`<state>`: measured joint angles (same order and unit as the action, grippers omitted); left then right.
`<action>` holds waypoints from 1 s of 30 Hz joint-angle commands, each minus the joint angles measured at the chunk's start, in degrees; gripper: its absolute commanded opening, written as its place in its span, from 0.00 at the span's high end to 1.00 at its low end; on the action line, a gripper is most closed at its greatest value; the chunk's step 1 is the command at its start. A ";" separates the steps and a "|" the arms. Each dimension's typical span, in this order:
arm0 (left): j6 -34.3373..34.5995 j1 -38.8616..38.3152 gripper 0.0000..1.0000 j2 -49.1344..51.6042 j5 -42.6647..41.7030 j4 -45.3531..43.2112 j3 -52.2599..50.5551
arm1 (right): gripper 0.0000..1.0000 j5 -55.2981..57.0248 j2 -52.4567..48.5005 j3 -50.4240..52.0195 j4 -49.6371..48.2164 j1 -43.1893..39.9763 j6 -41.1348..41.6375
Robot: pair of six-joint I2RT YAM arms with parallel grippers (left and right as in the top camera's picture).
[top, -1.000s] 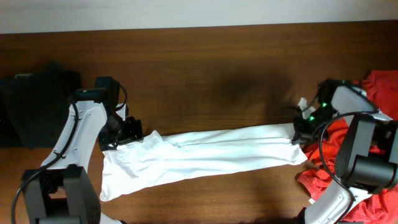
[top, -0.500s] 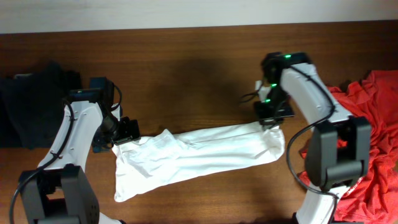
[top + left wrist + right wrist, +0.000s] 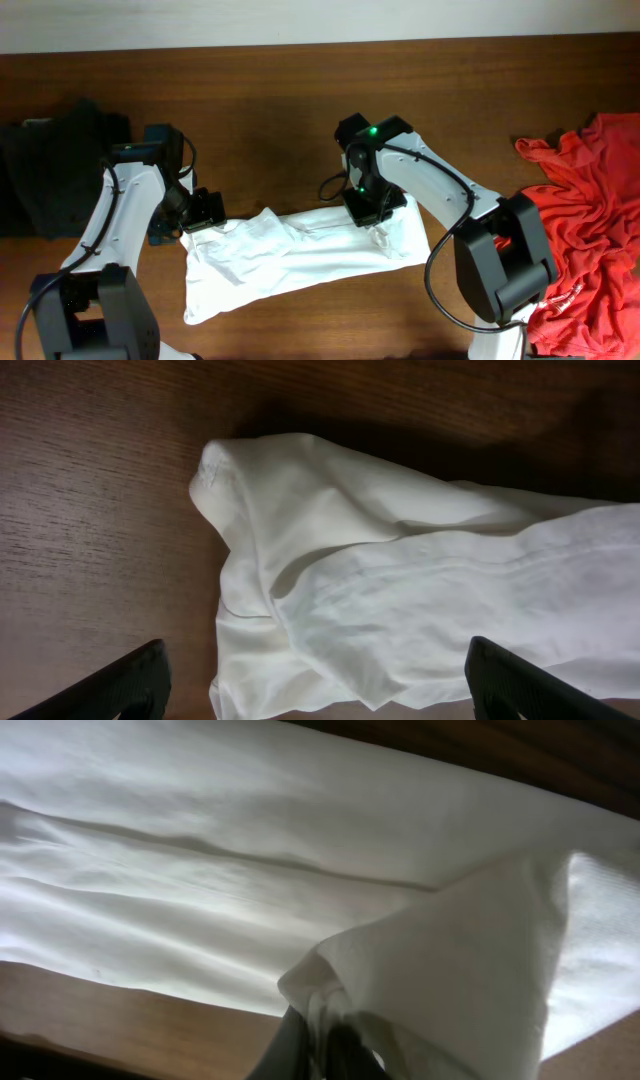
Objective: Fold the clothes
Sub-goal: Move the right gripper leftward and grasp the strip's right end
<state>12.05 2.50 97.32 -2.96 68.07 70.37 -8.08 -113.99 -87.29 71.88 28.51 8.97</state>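
2 arms reach over the brown table [image 3: 290,110]. You can see the white cloth [image 3: 300,258] lying in the middle of it. Your right gripper [image 3: 375,208] is pinched tight on 1 end of the white cloth. It holds that end over the rest, so the cloth bends back on itself. Your left gripper [image 3: 205,212] is at the other end. Its fingers [image 3: 130,685] are spread wide and hold nothing. A red pile [image 3: 590,190] lies far right, and a black pile [image 3: 55,165] lies far left.
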 commanded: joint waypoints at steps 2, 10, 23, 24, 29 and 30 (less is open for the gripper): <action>0.76 0.17 0.07 -0.92 0.20 0.04 0.00 | 0.91 -4.85 1.01 0.31 -1.81 1.33 0.55; 0.76 0.17 0.06 -0.92 0.20 0.00 0.00 | 0.83 -6.97 1.01 0.31 -0.76 1.60 0.52; 0.74 0.17 0.06 -0.92 0.26 -0.20 0.00 | 0.83 1.46 5.86 0.22 -0.31 -0.42 -0.02; 0.74 0.17 0.05 -0.92 0.26 -0.20 0.00 | 0.79 3.26 6.21 0.22 -1.14 -0.70 0.81; 0.74 0.17 0.05 -0.92 0.26 -0.20 0.00 | 0.63 3.26 2.89 3.23 -9.31 -0.02 0.83; 0.74 0.17 0.05 -0.92 0.26 -0.17 0.00 | 0.63 3.10 1.86 5.86 -13.42 0.13 2.47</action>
<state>12.05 2.50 97.32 -2.96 68.01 70.37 -6.26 -109.65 -85.49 63.22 27.97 9.10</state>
